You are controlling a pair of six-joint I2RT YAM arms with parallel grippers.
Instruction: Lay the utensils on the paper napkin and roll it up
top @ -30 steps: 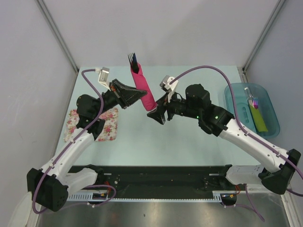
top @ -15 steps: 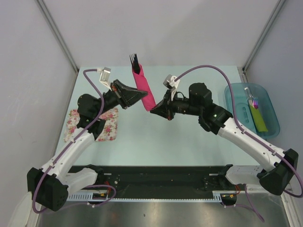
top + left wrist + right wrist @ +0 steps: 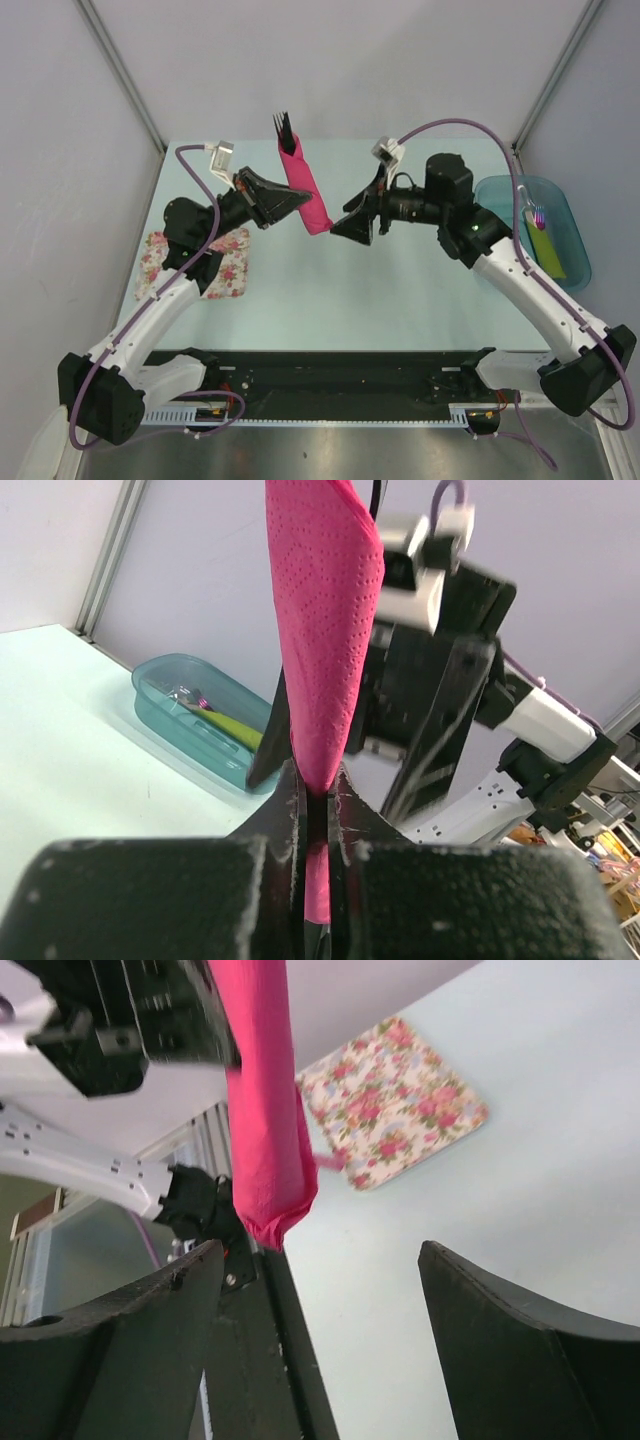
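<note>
The rolling looks as good as done; the paper napkin point(image 3: 297, 170) is already a tight magenta tube, held up off the counter point(image 3: 400, 290) and tilted, with the left jaws closed on its lower part; in the left wrist view the paper is pinched flat between them and rises straight out ahead. The utensils point(image 3: 283, 127) are inside the roll; only the dark fork tines and a blue tip poke out of the end farthest from the left jaws, so how many pieces are wrapped cannot be told. The right jaws stand wide open, gripping nothing, just beside the tube's loose lower end, which hangs ahead of them toward one finger without touching. What seems left is to tidy that loose end and set the roll down.

Around: a teal tray point(image 3: 575, 235) sits well behind the right jaws, holding a yellow-green strip point(image 3: 547, 250) and a small purple fork; a floral cloth point(image 3: 235, 265) lies below and behind the left jaws. Nothing lies between the two pairs of jaws but the roll itself; the risk I judge is unrolling if the pinch slackens.
</note>
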